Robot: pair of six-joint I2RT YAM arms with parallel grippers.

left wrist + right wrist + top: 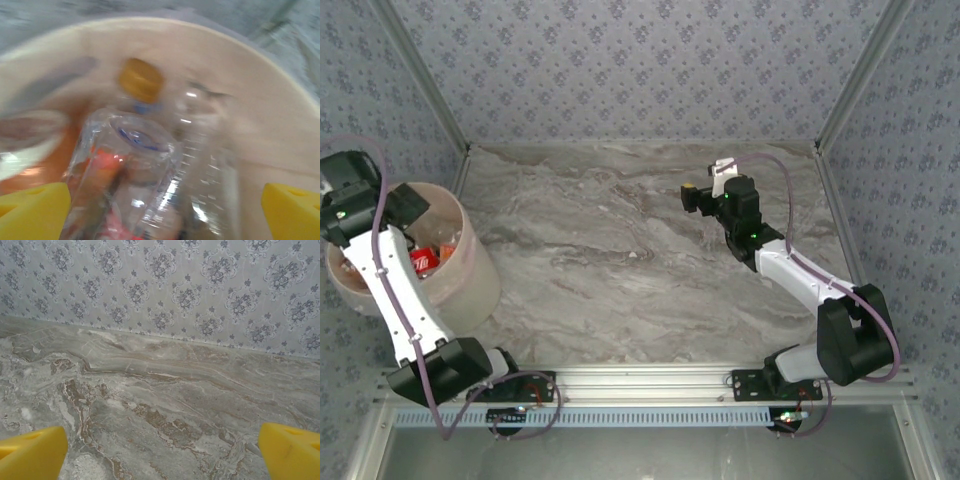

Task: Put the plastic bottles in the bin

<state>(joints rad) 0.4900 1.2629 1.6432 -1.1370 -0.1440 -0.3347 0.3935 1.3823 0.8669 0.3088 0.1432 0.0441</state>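
Clear plastic bottles (145, 165) in bin (270, 115) below spread left gripper (164, 205), right gripper (161, 445) released above marble (165, 385).

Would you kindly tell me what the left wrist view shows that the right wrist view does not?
Left wrist: the pale inner wall of the bin, with clear plastic bottles lying inside, one with an orange cap; the picture is blurred. Right wrist: the bare marbled table meeting a patterned wall. Shared: a yellow-tipped claw spread wide and gripping nothing, the left claw and the right claw.
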